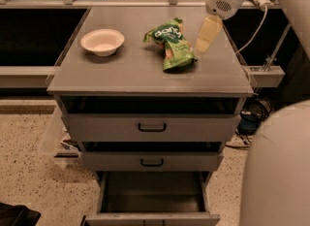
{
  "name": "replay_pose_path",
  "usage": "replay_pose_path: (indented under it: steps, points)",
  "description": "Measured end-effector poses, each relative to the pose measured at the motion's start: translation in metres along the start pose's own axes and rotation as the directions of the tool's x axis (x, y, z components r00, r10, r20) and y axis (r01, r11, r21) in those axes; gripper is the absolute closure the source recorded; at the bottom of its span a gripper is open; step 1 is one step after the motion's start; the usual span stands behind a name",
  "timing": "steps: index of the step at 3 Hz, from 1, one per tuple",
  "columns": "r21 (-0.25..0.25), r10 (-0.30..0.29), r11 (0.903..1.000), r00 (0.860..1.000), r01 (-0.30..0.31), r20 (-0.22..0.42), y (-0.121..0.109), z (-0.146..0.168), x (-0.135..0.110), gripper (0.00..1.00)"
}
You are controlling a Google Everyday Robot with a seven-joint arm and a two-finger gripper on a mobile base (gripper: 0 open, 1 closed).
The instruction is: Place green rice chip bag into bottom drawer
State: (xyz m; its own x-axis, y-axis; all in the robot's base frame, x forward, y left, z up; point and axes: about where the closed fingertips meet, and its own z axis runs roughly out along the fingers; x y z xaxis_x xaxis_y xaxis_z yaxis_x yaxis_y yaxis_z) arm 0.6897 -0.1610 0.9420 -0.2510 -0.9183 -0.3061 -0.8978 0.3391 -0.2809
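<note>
The green rice chip bag [172, 43] lies crumpled on the grey cabinet top [145, 74], right of centre, with its dark band and white lettering toward the back. My gripper [199, 50] hangs point-down from the white wrist at the top right. It is just right of the bag, close to its right edge and well above the cabinet top, and holds nothing. The bottom drawer [150, 217] is pulled open below, showing a dark interior with nothing in it.
A white bowl [102, 40] stands on the left of the cabinet top. The two upper drawers [151, 127] with black handles are closed. Part of my arm [278, 167] fills the lower right foreground. Cables [254, 113] lie on the floor to the right.
</note>
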Motion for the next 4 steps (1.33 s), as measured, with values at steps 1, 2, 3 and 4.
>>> replay_pose_path:
  steps: [1,2,3,4]
  points:
    - [-0.015,0.085,0.9963,0.996,-0.085,0.013,-0.027,0.039,0.008,0.0]
    - [-0.069,0.164,0.9849,0.984,-0.159,0.07,-0.036,0.081,-0.002,0.0]
    - [-0.14,0.227,0.9676,0.966,-0.21,0.123,-0.036,0.115,-0.023,0.0]
    - [-0.143,0.233,0.9661,0.964,-0.215,0.13,-0.038,0.119,-0.024,0.18]
